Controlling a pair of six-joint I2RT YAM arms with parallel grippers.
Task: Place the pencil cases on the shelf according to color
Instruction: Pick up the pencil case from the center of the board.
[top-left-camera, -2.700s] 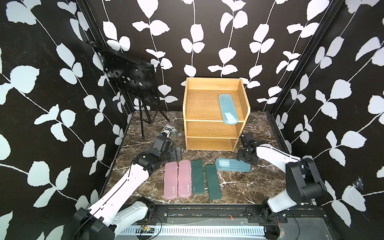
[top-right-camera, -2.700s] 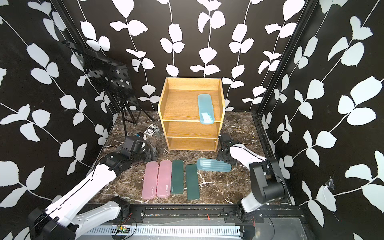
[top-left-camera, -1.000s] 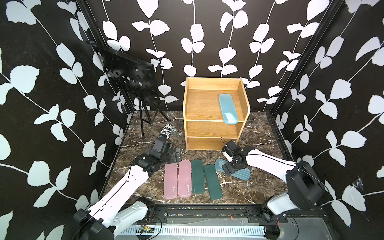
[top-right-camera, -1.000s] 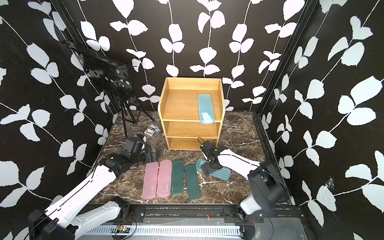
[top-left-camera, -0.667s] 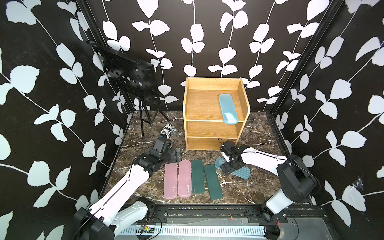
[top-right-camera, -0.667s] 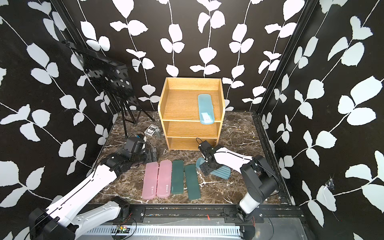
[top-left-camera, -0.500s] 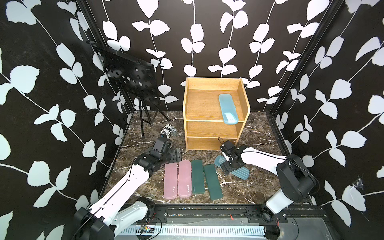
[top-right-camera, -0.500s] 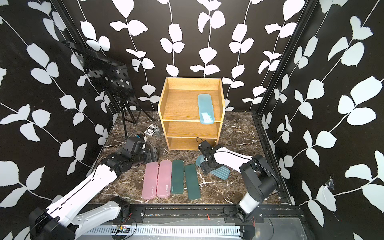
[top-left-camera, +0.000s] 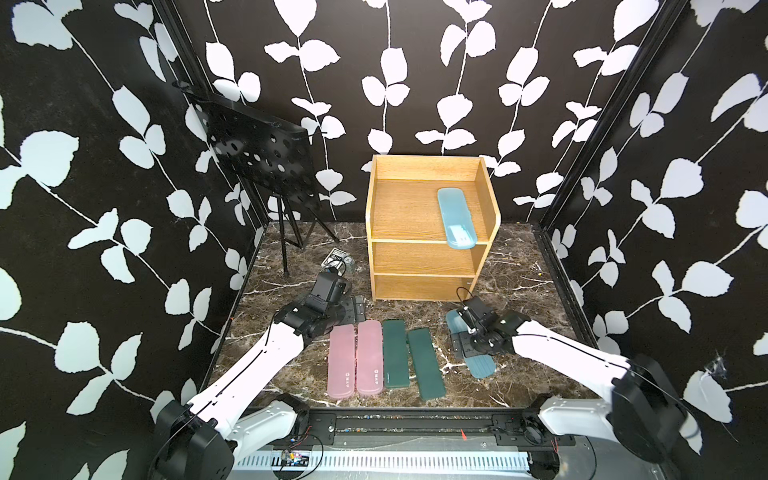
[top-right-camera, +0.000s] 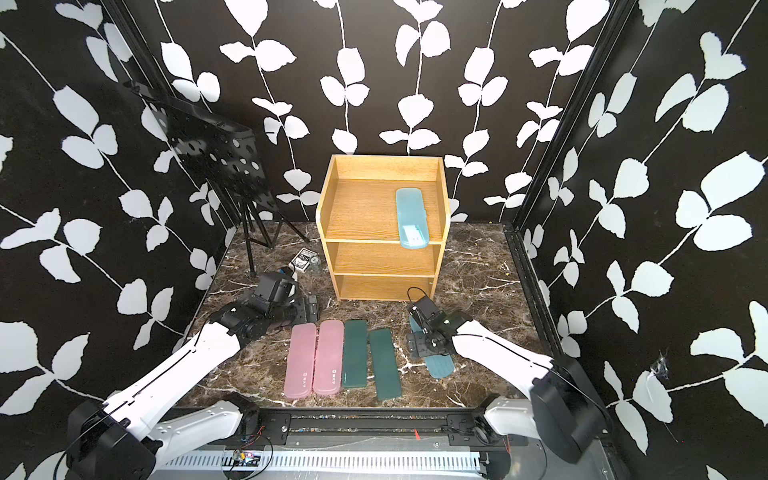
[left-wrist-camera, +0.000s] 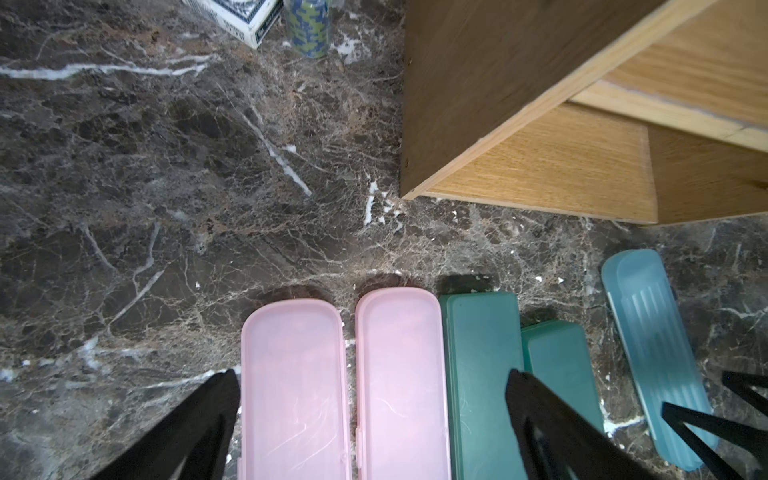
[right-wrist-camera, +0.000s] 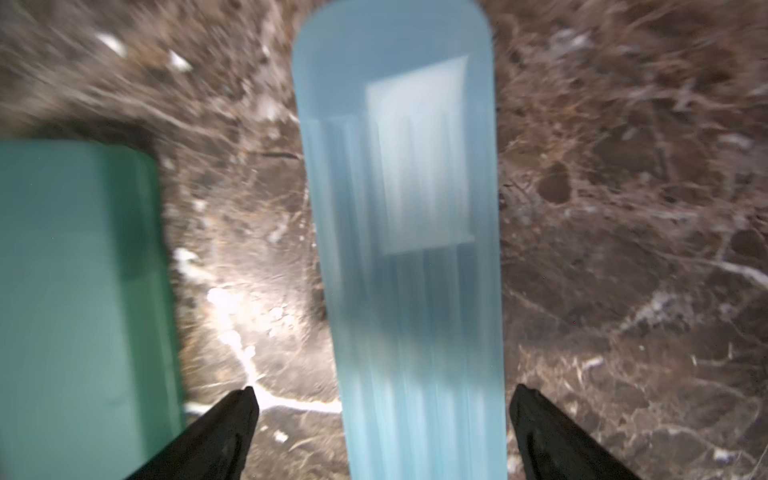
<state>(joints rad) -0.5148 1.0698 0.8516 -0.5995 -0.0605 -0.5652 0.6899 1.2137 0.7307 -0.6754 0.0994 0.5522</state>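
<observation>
We see the shelf (top-left-camera: 399, 208) at the back of the marble tabletop (top-left-camera: 519, 291), with 1 light blue case (top-left-camera: 456, 224) lying on its top tier beside the right side panel, its front end poking just over the edge. The other 5 cases lie flat on the tabletop in front of the shelf. The 2 pink cases (top-left-camera: 341, 361) are side by side on the left and the 2 dark green cases (top-left-camera: 395, 353) are just beside them. The second blue case (top-left-camera: 482, 365) lies apart on the right, at an angle. The right gripper (right-wrist-camera: 384, 392) is over this second blue case, released and spread wide, 1 finger on each side. The right wrist view is smeared, so we cannot tell whether either finger touches the case. The left gripper (left-wrist-camera: 370, 374) hangs above the far ends of the pink cases, also released and holding nothing. A small patterned card box (top-left-camera: 334, 259) sits left of the shelf, near the foot of the black perforated stand (top-left-camera: 257, 158).
</observation>
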